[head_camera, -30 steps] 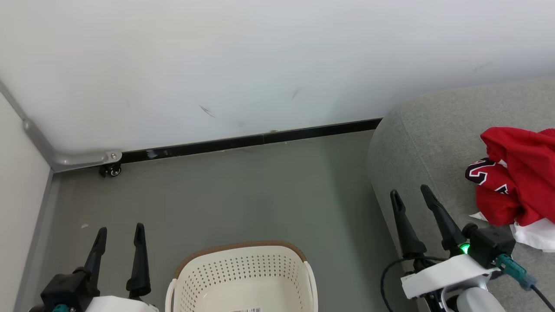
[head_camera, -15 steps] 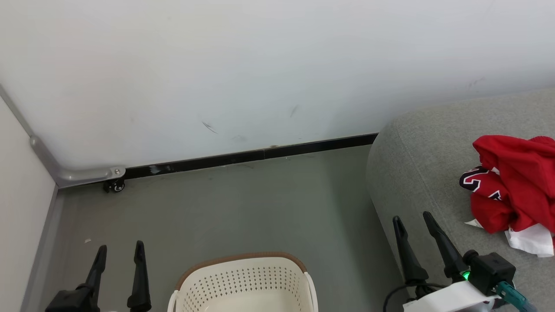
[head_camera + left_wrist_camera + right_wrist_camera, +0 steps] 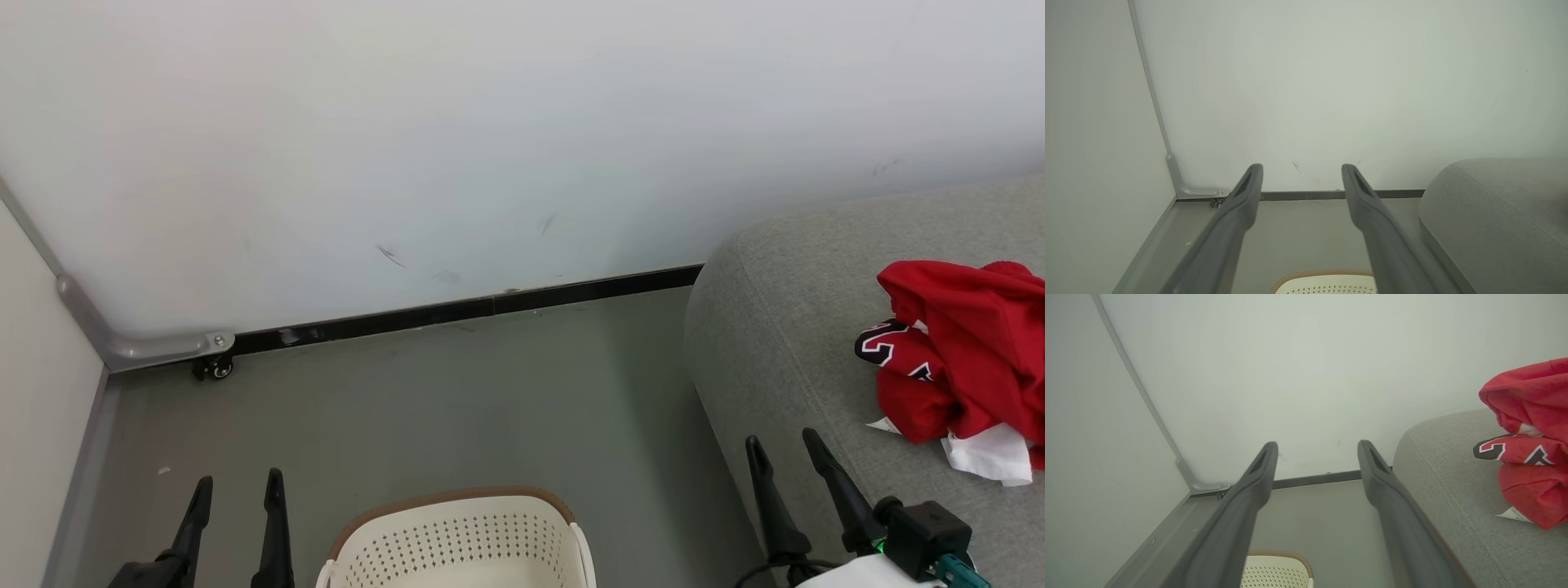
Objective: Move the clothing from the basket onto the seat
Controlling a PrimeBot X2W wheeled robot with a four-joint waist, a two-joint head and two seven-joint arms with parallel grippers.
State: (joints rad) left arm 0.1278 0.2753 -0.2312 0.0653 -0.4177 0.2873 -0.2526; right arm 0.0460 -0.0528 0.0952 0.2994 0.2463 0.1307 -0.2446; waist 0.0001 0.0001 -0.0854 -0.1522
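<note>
The red clothing [image 3: 963, 351] lies crumpled on the grey seat [image 3: 784, 327] at the right, black-and-white numerals and a white edge showing; the right wrist view has the clothing [image 3: 1531, 445] on the seat [image 3: 1453, 490] too. The cream basket [image 3: 457, 543] with its brown rim stands on the floor at the bottom centre; the part of its inside that shows holds nothing. My left gripper [image 3: 237, 482] is open at the lower left, left of the basket. My right gripper [image 3: 782, 441] is open at the lower right, over the seat's front edge, left of the clothing.
A white wall [image 3: 490, 122] with a black skirting strip [image 3: 457, 310] closes the far side. A panel with a grey metal frame [image 3: 139, 347] and a small caster [image 3: 214, 369] stands at the left. Grey floor [image 3: 457, 392] lies between basket and wall.
The whole head view has shifted upward, so the camera moved. Both grippers sit lower in the picture and stay open. The clothing rests on the seat as before.
</note>
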